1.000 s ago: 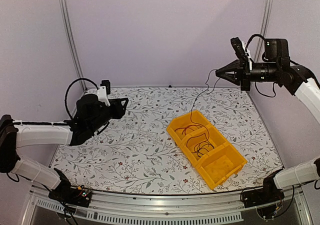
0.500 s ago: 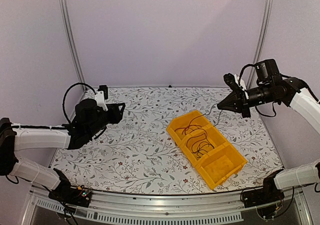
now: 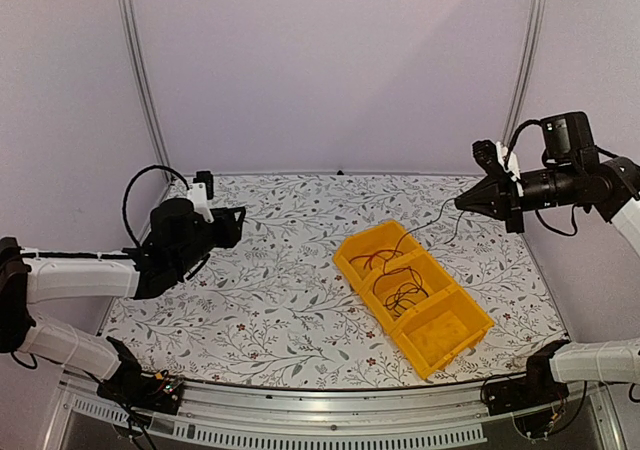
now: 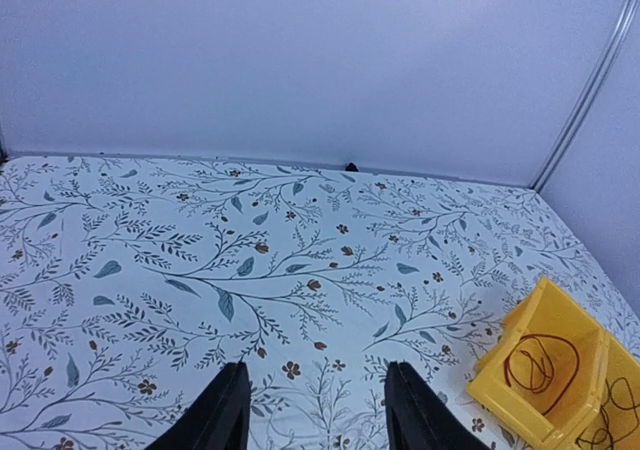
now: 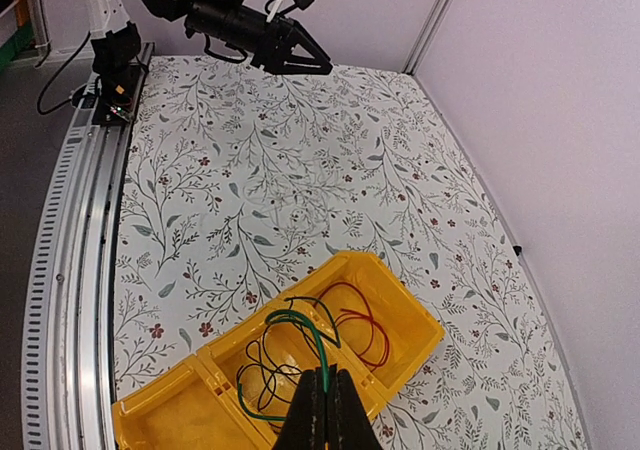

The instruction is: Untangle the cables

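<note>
1. Floral table point(image 3: 280, 270): right gripper point(image 3: 461, 203) is clamped on green cable point(image 5: 316, 332), lower and further outboard than a second ago.
2. Cable tail trails down-left of it into yellow bin point(image 3: 440, 330); likely not free yet.
3. Left gripper point(image 4: 317, 410) has its fingers apart, idle, well across from it.

A table point(image 3: 270, 300) with a printed leaf-and-flower cover carries a yellow three-compartment bin point(image 3: 447, 334), set diagonally on its right half. Lilac walls point(image 3: 330, 70) and two metal poles point(image 3: 140, 80) stand behind.
</note>
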Robot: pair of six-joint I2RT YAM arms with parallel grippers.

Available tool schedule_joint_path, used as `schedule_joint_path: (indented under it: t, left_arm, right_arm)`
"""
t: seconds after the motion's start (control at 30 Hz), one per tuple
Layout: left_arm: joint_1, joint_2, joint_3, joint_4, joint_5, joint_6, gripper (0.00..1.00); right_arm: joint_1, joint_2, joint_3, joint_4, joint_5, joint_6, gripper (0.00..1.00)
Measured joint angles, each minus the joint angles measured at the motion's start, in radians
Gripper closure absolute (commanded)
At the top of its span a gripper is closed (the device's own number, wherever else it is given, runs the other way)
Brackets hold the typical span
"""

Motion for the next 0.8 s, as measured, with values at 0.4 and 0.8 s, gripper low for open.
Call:
schedule_joint_path:
  t: [0.4,0.8]
  left_arm:
    - [0.005,-0.007,0.0,-0.01,-0.008,0.019,0.53]
    - [0.005,-0.007,0.0,-0.01,-0.002,0.013,0.53]
  right_arm:
    - [0.0,0.008,-0.082,-0.075,0.085,-0.064,1.0]
    - [0.0,0.214,-0.155,-0.092,0.151,-0.123,1.0]
